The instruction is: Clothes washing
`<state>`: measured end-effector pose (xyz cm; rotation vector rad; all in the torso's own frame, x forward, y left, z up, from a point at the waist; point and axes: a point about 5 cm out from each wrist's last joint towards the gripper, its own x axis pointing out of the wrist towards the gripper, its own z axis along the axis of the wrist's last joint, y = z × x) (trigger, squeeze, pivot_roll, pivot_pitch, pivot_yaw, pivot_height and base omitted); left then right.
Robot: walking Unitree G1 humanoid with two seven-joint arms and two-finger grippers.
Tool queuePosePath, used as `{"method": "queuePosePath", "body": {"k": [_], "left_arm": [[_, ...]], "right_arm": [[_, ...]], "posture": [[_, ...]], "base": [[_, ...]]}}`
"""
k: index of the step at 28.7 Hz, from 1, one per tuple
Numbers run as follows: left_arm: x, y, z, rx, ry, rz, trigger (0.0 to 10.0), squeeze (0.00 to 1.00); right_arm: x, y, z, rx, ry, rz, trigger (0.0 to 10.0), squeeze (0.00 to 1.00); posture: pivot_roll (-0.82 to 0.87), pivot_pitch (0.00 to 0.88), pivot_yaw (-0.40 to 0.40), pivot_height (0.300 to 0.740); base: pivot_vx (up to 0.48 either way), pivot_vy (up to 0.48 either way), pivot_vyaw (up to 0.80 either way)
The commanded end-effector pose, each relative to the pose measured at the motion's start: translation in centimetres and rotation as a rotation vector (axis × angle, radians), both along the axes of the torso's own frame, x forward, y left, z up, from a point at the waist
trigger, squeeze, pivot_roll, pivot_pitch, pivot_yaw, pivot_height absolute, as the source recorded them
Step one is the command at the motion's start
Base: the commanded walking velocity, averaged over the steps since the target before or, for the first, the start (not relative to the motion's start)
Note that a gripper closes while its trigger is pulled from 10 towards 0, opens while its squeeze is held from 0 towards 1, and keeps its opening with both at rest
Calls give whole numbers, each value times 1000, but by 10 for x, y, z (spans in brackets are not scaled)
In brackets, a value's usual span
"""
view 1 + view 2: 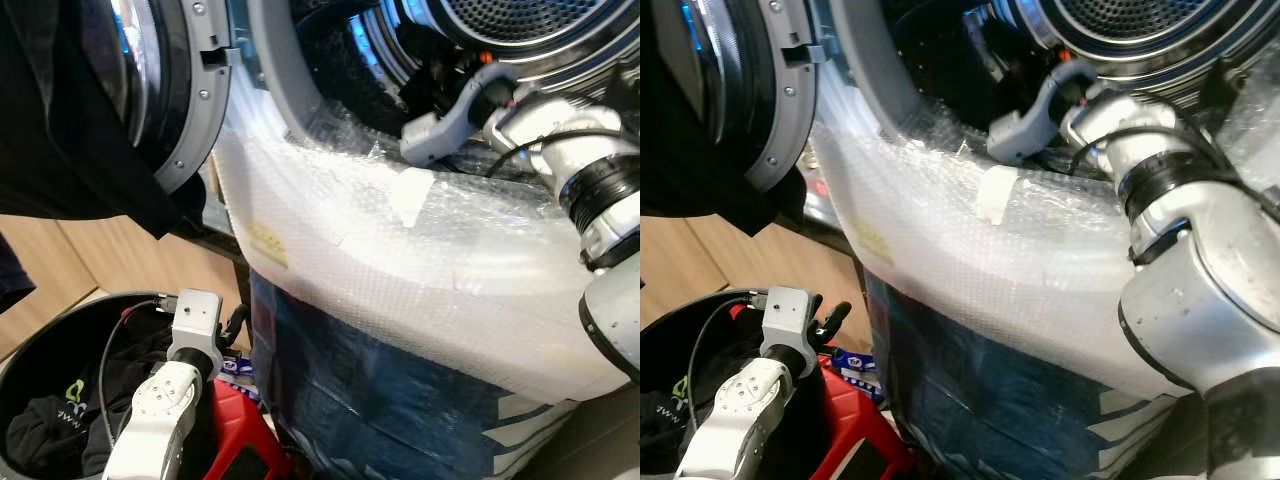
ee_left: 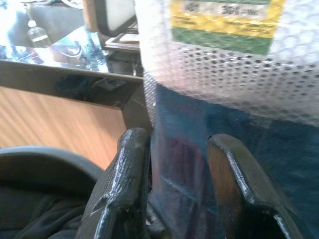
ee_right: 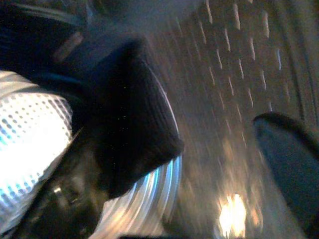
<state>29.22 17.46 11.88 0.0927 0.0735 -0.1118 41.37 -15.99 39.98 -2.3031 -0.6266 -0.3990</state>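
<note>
The right claw [image 3: 214, 149], fingers spread and empty, reaches up into the washer drum [image 1: 520, 20], while the dark clothes [image 1: 60, 420] lie low in the basket [image 1: 30, 345] — just beside the left claw [image 2: 174, 189], also spread — so that arm is nearer.

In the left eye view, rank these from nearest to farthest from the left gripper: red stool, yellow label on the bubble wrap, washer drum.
1. Red stool, right beside the left gripper, low down.
2. Yellow label, above it on the bubble wrap.
3. Washer drum, farthest, at upper right.
</note>
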Motion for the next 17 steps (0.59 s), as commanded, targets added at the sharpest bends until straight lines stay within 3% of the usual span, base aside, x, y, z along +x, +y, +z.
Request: {"method": "queuePosePath", "body": {"k": [1,10,11,13,14,15,16,17], "left_arm": [[0,2,1,-5,-6,1,10000,0],[0,2,1,-5,-6,-1,10000,0],[0,1,1,-5,-7,-3,10000,0],[1,1,2,-6,-9,-5,10000,0],[1,2,2,-5,-10,-1,10000,0],[1,2,2,-5,-10,-1,10000,0],[1,3,2,-5,-10,3,10000,0],[1,3,2,-5,-10,3,10000,0]], "right_arm": [[-10,-9,34,83,-117,-23,10000,0],[-8,-3,28,115,-95,17,10000,0],[-4,4,17,27,-47,21,10000,0],[-2,9,8,-32,-1,26,10000,0],[-5,-1,20,179,-44,43,10000,0],[-5,-1,20,179,-44,43,10000,0],[-9,-12,33,491,-55,96,10000,0],[-10,-16,36,630,-44,136,10000,0]], "posture": [[151,36,20,740],[147,35,21,740],[147,35,21,740],[147,35,21,740],[155,35,20,740],[155,35,20,740],[152,36,23,740],[154,37,22,740]], "base": [[0,0,0],[0,0,0],[0,0,0],[0,0,0],[0,0,0],[0,0,0],[0,0,0],[0,0,0]]}}
